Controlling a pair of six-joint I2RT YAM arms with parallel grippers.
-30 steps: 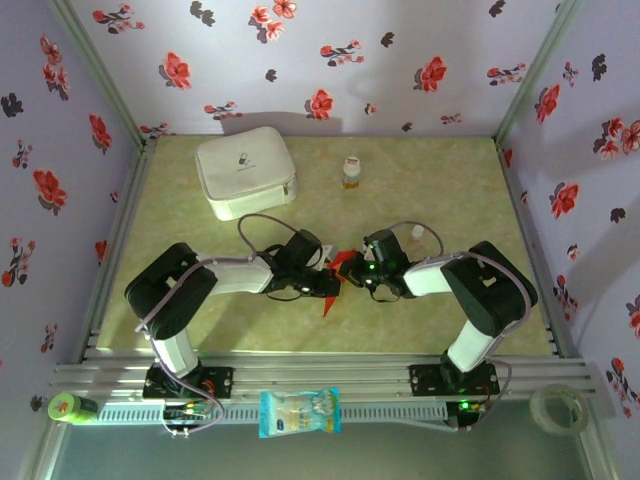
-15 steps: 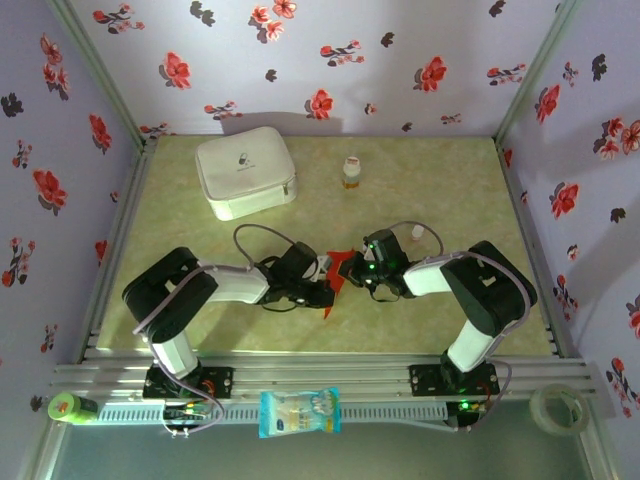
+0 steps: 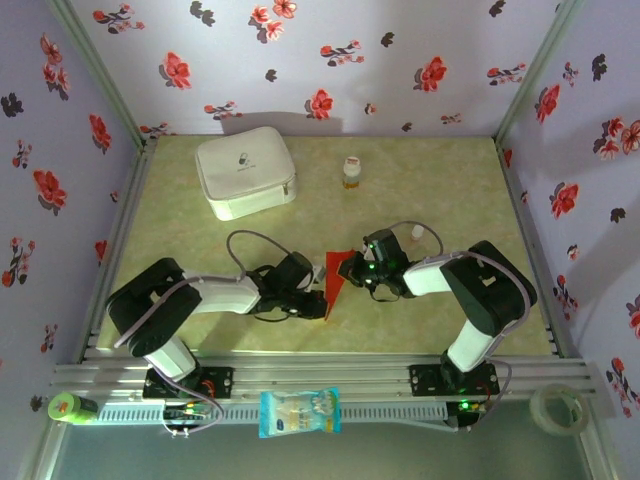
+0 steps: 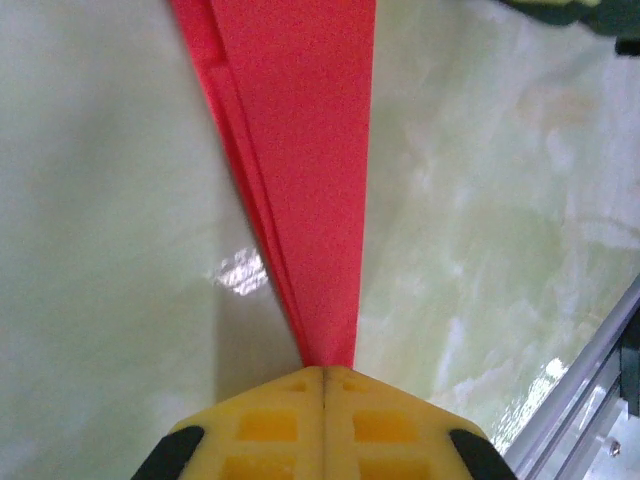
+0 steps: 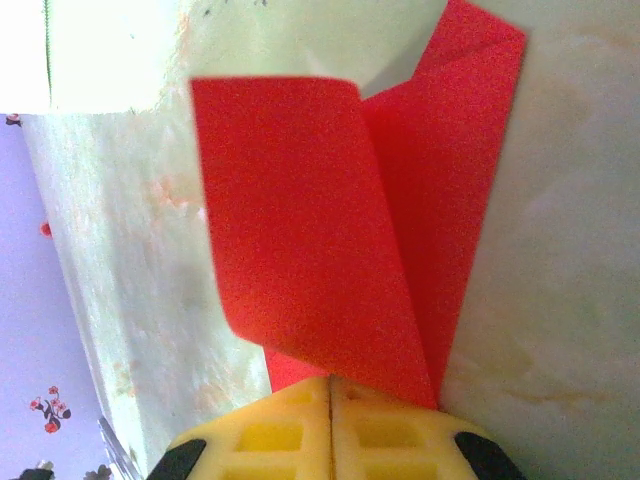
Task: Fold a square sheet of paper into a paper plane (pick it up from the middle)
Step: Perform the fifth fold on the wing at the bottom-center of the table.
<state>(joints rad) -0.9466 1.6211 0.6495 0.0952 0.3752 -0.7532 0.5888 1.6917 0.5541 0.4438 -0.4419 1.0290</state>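
Two pincers held one folded red paper at the centre of the tabletop [image 3: 440, 170]. Left pincer [image 3: 318, 303]: clenched on the narrow, pointed end of the paper plane [image 3: 334, 275], seen from the left wrist as a long tapering strip [image 4: 300, 170] with stacked layered edges running into the shut yellow fingers [image 4: 270, 425]. Right pincer [image 3: 350, 270]: likewise clenched on the paper's wider end, where the right wrist view showed one flap [image 5: 300, 230] curling up over a flatter layer. In the overhead view the dart ran from about 12 o'clock to 6 o'clock between the two pincers, well apart from the white case [image 3: 245, 172] at 10 o'clock. Judged progress: late; the main folds appeared made, while the curled flap suggested the wings remained to be creased flat and the plane set down.
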